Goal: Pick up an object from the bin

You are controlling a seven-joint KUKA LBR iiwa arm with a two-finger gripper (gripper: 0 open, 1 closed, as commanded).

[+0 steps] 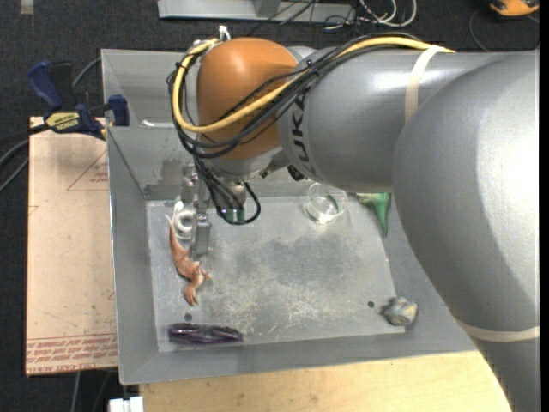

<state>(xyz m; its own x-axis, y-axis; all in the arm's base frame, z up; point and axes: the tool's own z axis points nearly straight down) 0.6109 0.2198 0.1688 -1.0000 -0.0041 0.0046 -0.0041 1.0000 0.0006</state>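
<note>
My gripper (196,227) hangs low over the left side of the bin, beneath the arm's orange cover. Directly under it and reaching toward the front lies a small orange-pink figure (189,271), long and thin with little limbs. Its upper end shows just left of the gripper's fingers, and whether the two touch cannot be made out. A flat dark purple thing (204,334) lies along the front wall, a little in front of the figure.
A clear round cup (322,205) sits at the back middle, with a green piece (378,209) to its right by the arm. A grey lump (399,312) rests in the front right corner. The arm covers the bin's right side.
</note>
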